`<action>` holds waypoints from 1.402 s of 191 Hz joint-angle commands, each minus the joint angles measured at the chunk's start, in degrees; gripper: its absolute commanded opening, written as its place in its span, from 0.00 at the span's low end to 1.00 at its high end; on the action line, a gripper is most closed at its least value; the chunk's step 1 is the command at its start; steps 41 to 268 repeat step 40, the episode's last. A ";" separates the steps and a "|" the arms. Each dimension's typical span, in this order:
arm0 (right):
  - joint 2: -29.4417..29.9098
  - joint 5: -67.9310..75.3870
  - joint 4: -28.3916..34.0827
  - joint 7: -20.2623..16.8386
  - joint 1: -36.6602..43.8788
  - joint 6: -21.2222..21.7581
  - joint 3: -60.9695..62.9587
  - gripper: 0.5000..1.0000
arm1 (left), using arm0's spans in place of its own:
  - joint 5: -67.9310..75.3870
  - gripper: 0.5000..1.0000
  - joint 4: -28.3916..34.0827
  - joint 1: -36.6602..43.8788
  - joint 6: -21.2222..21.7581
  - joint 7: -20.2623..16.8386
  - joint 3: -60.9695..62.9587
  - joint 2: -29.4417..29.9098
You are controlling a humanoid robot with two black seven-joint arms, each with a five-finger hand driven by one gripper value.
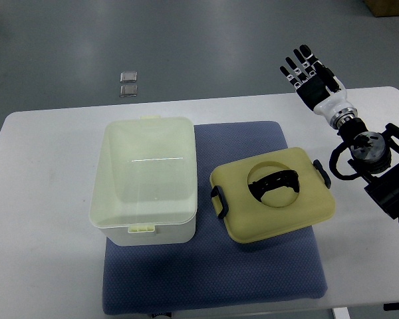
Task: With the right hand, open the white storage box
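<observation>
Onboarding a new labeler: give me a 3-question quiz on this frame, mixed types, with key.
1. True or false: the lid is still on the storage box.
2. What lies under both box and lid? A) tray B) blue mat C) bare table
3. Fill in: the right hand, holding nothing, has its fingers ____.

Key: 1 false, the lid lies flat to the right of the open box; 2 B; 3 spread, raised above the table's far right edge.

We read no text, labels, brands or numbers anywhere: none on the white storage box (146, 179) at 9 o'clock, none on its lid (274, 194) at 4 o'clock.
</observation>
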 commanded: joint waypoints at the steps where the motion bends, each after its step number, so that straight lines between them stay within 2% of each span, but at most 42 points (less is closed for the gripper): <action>1: -0.01 -0.09 0.07 0.00 -0.11 0.64 -0.38 0.90 | -0.01 1.00 0.05 0.00 0.00 0.00 0.00 0.00; 268: 0.43 -0.10 0.07 0.00 -0.11 0.99 -0.73 0.90 | -0.01 1.00 0.05 0.00 0.00 0.00 0.00 0.00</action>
